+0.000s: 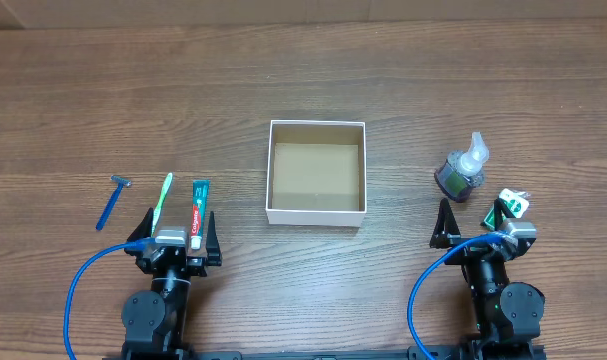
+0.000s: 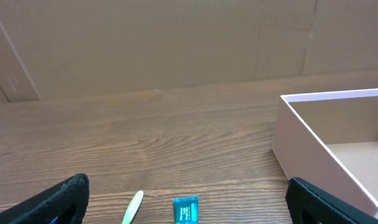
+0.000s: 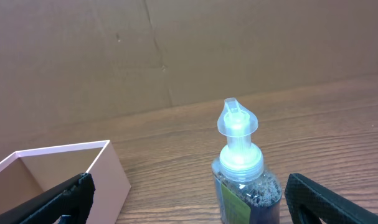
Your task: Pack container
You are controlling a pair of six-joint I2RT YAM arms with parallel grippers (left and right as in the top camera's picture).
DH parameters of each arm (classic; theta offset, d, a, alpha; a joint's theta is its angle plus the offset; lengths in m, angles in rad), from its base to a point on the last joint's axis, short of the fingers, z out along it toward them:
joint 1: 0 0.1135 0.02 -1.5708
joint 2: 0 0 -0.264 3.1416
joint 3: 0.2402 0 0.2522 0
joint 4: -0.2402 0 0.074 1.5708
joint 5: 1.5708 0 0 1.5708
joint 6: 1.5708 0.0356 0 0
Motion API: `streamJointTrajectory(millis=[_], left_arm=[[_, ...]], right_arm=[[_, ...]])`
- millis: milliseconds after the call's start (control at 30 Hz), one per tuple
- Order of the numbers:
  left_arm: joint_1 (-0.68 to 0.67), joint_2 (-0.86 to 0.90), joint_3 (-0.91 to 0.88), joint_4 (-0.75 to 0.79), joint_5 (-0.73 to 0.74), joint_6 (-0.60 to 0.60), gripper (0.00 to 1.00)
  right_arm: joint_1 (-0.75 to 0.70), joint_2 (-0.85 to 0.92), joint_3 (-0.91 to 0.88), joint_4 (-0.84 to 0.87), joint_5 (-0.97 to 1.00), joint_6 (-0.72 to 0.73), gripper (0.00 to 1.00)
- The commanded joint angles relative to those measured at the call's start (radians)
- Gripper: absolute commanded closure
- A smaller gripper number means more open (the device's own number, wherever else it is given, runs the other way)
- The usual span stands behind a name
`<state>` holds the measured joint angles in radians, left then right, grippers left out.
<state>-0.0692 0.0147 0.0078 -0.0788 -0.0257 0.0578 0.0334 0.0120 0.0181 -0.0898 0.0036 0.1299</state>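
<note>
The container (image 1: 316, 212), a square white box with a brown cardboard inside, sits empty at the table's middle; its corner shows in the left wrist view (image 2: 313, 134) and in the right wrist view (image 3: 111, 171). A green toothbrush (image 1: 162, 198), a toothpaste tube (image 1: 198, 210) and a blue razor (image 1: 111, 202) lie at the left. My left gripper (image 1: 177, 232) is open just in front of the toothbrush (image 2: 133, 208) and toothpaste (image 2: 186, 209). A small dark bottle with a clear cap (image 1: 462, 170) stands at the right. My right gripper (image 1: 476, 222) is open just in front of that bottle (image 3: 246, 180).
A small green-and-white item (image 1: 514, 203) lies right of the bottle, beside the right gripper. Blue cables loop from both arm bases at the front edge. A cardboard wall (image 2: 176, 43) stands behind the table.
</note>
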Motion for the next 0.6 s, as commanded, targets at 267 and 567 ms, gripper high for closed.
streamJointTrajectory(millis=[267,567], left_arm=[[0.008,-0.010,-0.003,0.001,0.019,-0.013,0.00],[0.008,-0.010,-0.003,0.001,0.019,-0.014,0.00]], right_arm=[[-0.001,-0.009,-0.010,0.005,-0.006,-0.003,0.00],[-0.001,-0.009,-0.010,0.005,-0.010,0.061,0.00]])
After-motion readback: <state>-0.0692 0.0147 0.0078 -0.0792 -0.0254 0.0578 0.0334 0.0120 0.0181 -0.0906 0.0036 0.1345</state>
